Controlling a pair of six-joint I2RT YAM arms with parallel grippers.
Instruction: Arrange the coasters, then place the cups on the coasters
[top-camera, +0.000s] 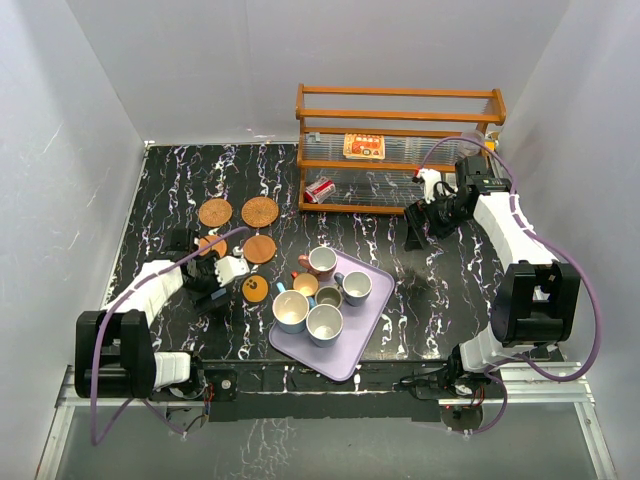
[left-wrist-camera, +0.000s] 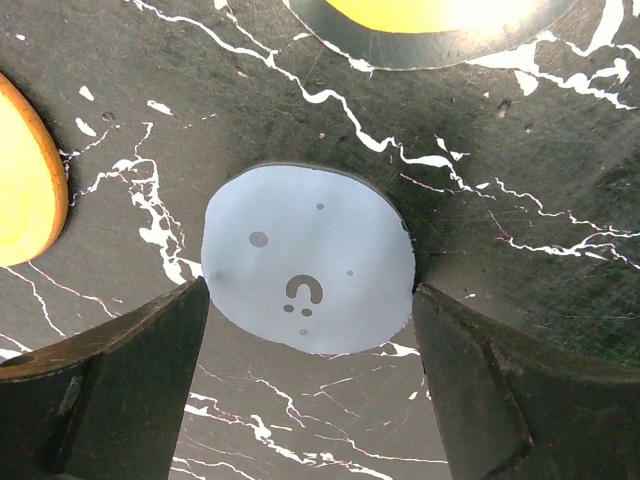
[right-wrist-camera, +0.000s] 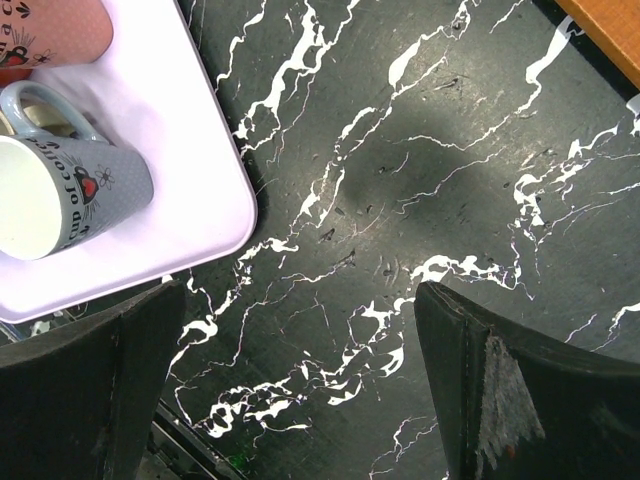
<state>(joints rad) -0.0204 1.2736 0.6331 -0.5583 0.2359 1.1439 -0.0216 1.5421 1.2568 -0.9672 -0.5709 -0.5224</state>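
Far left on the black marble table (top-camera: 160, 190), the left gripper (left-wrist-camera: 310, 300) is down on the grey-blue coaster (left-wrist-camera: 310, 250), which lies flat; both fingers (left-wrist-camera: 150, 370) touch its rim on opposite sides, clamped across it. Behind it sit two rattan coasters (top-camera: 215, 212) (top-camera: 259, 211) side by side; nearer is a plain orange coaster (top-camera: 259, 248), plus a second orange coaster (top-camera: 209, 243) partly hidden by the arm. The dotted orange coaster (top-camera: 255, 289) lies just beside the lilac tray (top-camera: 372, 325). All six cups are on the tray, none on a coaster: pink cup (top-camera: 322, 262) at the back, small orange-lined cup (top-camera: 305, 285), olive-grey cup (top-camera: 329, 296), blue-grey cup (top-camera: 355, 288), and two pale cups (top-camera: 291, 310) (top-camera: 324, 324) in front. Right of the tray, the right gripper (right-wrist-camera: 298, 300) hangs over bare table with its fingers wide apart, holding nothing, just in front of the wooden shelf (top-camera: 400, 95), which carries a printed packet (top-camera: 364, 146) and a red-and-white can (top-camera: 320, 190).
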